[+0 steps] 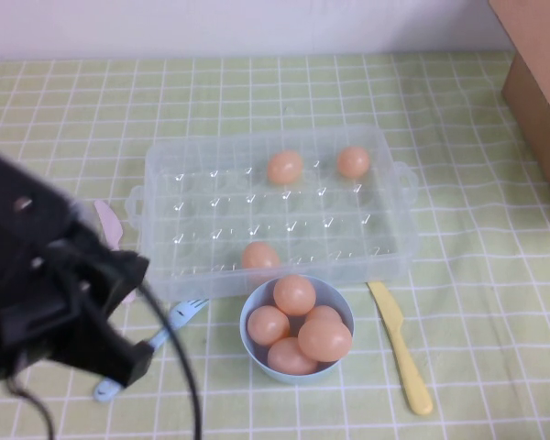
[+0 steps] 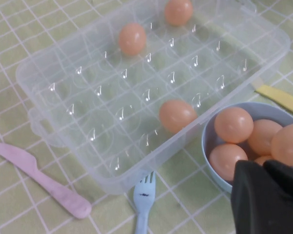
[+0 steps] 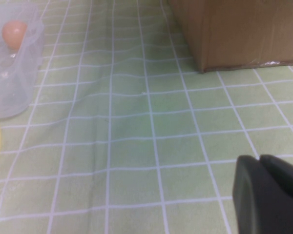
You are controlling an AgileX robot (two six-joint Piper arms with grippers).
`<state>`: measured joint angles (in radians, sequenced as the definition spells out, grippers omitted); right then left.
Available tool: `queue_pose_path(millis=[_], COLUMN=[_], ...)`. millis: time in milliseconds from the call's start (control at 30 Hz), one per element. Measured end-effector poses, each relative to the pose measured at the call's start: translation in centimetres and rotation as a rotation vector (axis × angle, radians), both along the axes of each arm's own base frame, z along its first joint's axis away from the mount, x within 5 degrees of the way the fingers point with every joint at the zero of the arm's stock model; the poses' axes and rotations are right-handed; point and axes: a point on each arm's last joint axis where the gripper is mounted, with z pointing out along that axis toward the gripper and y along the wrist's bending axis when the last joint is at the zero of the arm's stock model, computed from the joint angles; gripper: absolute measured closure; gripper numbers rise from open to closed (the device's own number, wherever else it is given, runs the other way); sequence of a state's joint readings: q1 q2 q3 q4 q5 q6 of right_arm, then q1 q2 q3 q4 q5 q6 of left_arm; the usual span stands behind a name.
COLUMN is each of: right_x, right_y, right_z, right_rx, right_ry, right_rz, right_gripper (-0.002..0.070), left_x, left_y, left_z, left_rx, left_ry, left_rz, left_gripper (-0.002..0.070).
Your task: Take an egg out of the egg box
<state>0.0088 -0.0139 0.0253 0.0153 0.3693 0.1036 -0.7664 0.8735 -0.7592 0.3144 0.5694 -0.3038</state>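
Note:
The clear egg box (image 1: pixel 202 206) lies mid-table and holds three orange-tan eggs: two at the far side (image 1: pixel 284 168) (image 1: pixel 353 161) and one in the near row (image 1: pixel 259 256). In the left wrist view the box (image 2: pixel 78 97) shows the same eggs, the nearest egg (image 2: pixel 177 115) next to the bowl. My left arm (image 1: pixel 55 293) is at the near left. My left gripper (image 2: pixel 262 168) is shut and empty, high over the box's near left corner. My right gripper (image 3: pixel 260 163) is shut and empty, low over bare cloth to the right of the box (image 3: pixel 14 78).
A light-blue bowl (image 1: pixel 253 353) with several eggs stands against the box's near side. A yellow knife (image 1: pixel 399 344) lies right of it, a blue fork (image 1: pixel 179 316) left of it, and a pink knife (image 1: pixel 108 225) by the box's left end. A cardboard box (image 1: pixel 541 82) stands far right.

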Motion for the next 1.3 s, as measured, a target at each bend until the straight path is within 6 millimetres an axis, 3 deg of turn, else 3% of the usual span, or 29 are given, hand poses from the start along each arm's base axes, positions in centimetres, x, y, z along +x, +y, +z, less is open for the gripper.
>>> queue_pose_path(millis=[233,900,1067,1300], right_x=[0.0,0.0,0.0,0.0], right_y=[0.0,0.0,0.0,0.0], right_z=[0.0,0.0,0.0,0.0], right_rx=[0.000,0.000,0.000,0.000], right_ry=[0.000,0.000,0.000,0.000], right_rz=[0.000,0.000,0.000,0.000], right_gripper=[0.0694,0.0694,0.0694,0.0694], left_x=[-2.0,-2.1,-2.3,-3.6], left_y=[2.0,2.9,3.4,5.9], left_z=[-1.3,-2.6,-4.7,-8.8], left_rx=[-0.014,0.109,0.121,-0.005], left_ry=[0.000,0.033,-0.038,-0.141], left_rz=[0.014,0.046,0.022,0.094], left_gripper=[0.0676,0.0676,0.0677,0.0677])
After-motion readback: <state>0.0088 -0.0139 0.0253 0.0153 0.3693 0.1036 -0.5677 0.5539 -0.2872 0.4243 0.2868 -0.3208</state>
